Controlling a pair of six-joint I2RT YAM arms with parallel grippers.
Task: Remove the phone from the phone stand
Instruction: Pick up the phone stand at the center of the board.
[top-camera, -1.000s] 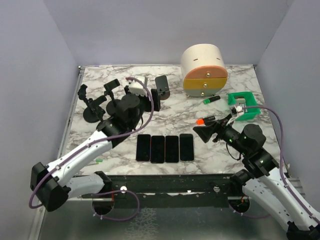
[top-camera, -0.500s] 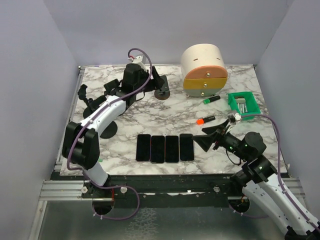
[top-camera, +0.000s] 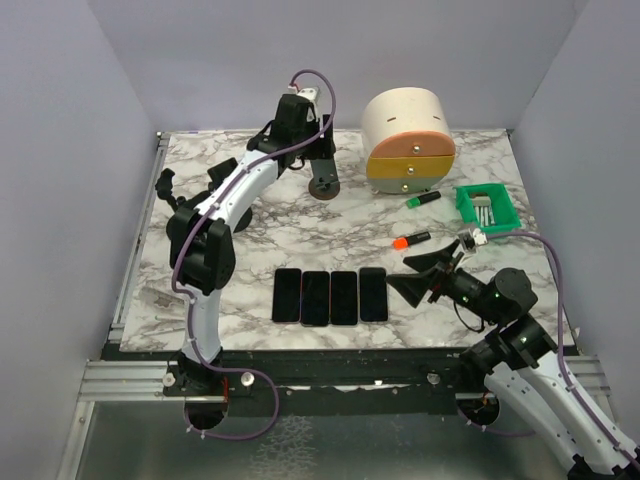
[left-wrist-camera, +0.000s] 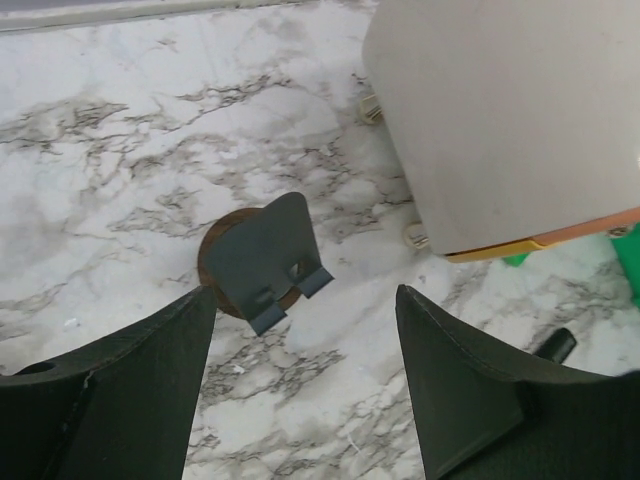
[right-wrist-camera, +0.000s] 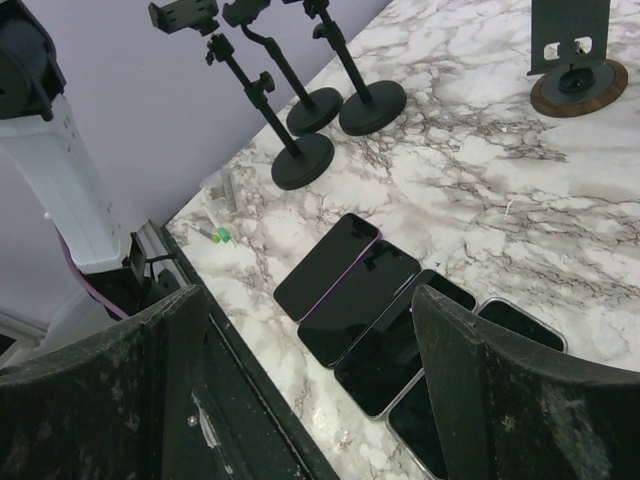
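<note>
1. Swung out from the middle of the table, the left arm now reaches to the far side. The left gripper (top-camera: 316, 158) hangs over the phone stand (top-camera: 323, 184). The right arm has drawn back a little toward the near edge.
2. In the left wrist view the left jaws stand open, one finger on either side of the stand below, touching nothing.
3. The phone stand is a dark tilted plate with two small hooks on a round wooden base, its plate bare. It stands just beside the cream drawer unit (top-camera: 407, 140).
4. Four phones (top-camera: 330, 296) lie flat in a side-by-side row near the front edge, well apart from the stand.
5. The right gripper (top-camera: 412, 275) is open and holds nothing, hovering just right of the row.
6. An orange marker (top-camera: 411, 241), a green marker (top-camera: 423, 200) and a green bin (top-camera: 487, 209) lie on the right. Tall black clamp stands (top-camera: 187, 205) cluster on the left.
</note>
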